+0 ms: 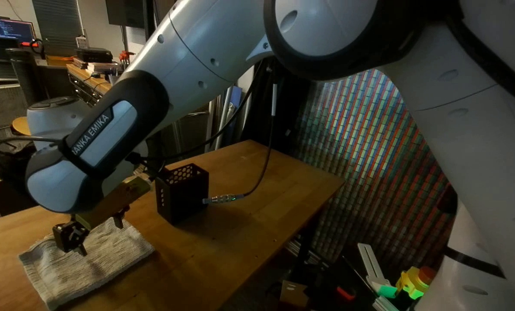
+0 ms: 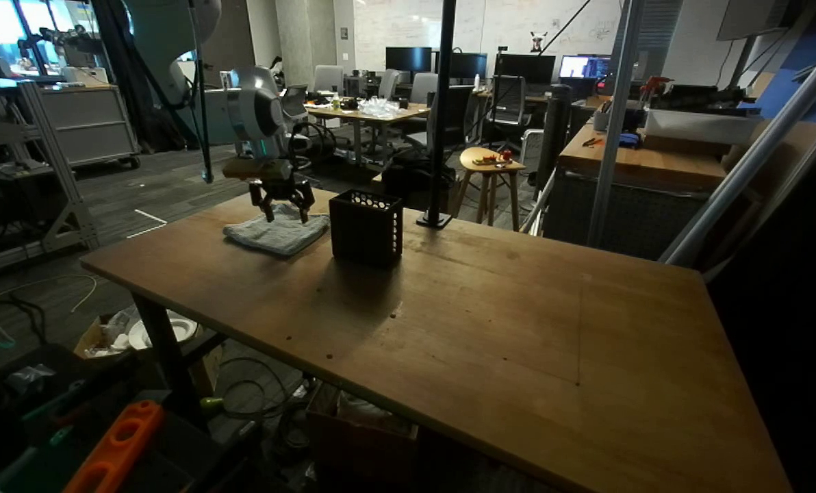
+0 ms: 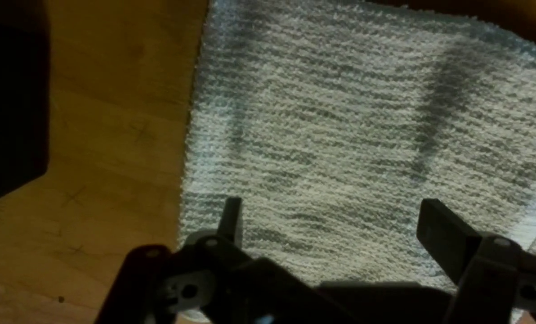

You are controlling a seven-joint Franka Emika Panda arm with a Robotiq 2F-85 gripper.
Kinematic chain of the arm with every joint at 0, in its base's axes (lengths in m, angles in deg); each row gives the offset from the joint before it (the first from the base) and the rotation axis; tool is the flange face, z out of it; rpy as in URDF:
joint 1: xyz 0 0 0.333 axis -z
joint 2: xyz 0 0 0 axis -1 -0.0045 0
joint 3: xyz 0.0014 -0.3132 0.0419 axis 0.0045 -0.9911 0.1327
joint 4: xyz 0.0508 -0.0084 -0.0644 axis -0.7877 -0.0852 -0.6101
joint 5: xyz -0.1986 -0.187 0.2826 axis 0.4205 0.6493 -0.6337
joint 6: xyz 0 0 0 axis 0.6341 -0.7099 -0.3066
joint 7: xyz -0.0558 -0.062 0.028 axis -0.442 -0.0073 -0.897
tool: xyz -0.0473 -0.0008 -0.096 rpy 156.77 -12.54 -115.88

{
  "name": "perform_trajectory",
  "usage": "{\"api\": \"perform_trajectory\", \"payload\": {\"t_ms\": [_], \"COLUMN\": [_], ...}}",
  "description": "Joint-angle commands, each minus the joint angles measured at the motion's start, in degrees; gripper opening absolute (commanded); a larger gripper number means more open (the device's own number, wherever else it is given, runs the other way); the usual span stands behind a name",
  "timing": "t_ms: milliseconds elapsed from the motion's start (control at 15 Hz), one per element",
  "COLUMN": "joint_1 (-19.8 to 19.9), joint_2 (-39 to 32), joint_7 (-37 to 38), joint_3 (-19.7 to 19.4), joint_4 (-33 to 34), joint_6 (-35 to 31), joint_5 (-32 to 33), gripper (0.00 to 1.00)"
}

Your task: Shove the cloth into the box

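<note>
The pale grey-green cloth lies spread on the table in both exterior views, with its visible middle here (image 1: 106,263) and here (image 2: 281,239). It fills much of the wrist view (image 3: 322,117). The black box with perforated sides stands upright beside it, open at the top, in both exterior views (image 1: 183,196) (image 2: 365,233). A dark part of the box shows at the left edge of the wrist view (image 3: 11,112). My gripper (image 1: 101,237) is open above the cloth, fingers pointing down and spread wide, also in an exterior view (image 2: 287,216) and the wrist view (image 3: 328,207). Nothing is between the fingers.
The wooden table (image 2: 517,308) carries the box and cloth. A black upright pole (image 2: 443,123) on a flat base stands at the table's edge near the box. A cable with a metal connector (image 1: 225,198) hangs in front of the box in an exterior view.
</note>
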Motion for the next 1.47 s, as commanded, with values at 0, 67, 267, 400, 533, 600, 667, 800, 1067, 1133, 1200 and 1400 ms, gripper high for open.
{"api": "perform_trajectory", "payload": {"t_ms": [0, 67, 267, 400, 533, 600, 667, 800, 1067, 1133, 1200, 1400], "joint_1": [0.4, 0.4, 0.5, 0.6, 0.7, 0.8, 0.7, 0.5, 0.5, 0.4, 0.5, 0.1], "joint_2": [-2.6, -3.2, -4.6, -5.3, -5.3, -5.0, -4.7, -3.7, -0.8, 0.1, 1.2, 5.0], "joint_7": [-4.0, -4.8, -7.2, -8.5, -9.4, -10.0, -10.3, -10.4, -9.3, -8.9, -8.6, -7.5], "joint_3": [0.4, 0.7, 1.9, 2.5, 3.0, 3.2, 3.3, 3.3, 3.4, 3.5, 3.5, 3.0], "joint_4": [2.2, 2.6, 3.1, 3.1, 2.6, 2.0, 1.5, 0.3, -2.8, -3.9, -5.2, -9.2], "joint_6": [-1.4, -1.3, -1.3, -1.3, -1.4, -1.8, -1.9, -2.0, -2.3, -2.3, -2.4, -2.0], "joint_5": [-2.6, -3.1, -4.6, -5.6, -6.2, -6.7, -6.8, -7.1, -7.5, -7.7, -8.1, -8.5], "gripper": [1.0, 1.0, 1.0, 1.0, 1.0, 1.0, 0.94, 0.69, 0.46, 0.37, 0.3, 0.08]}}
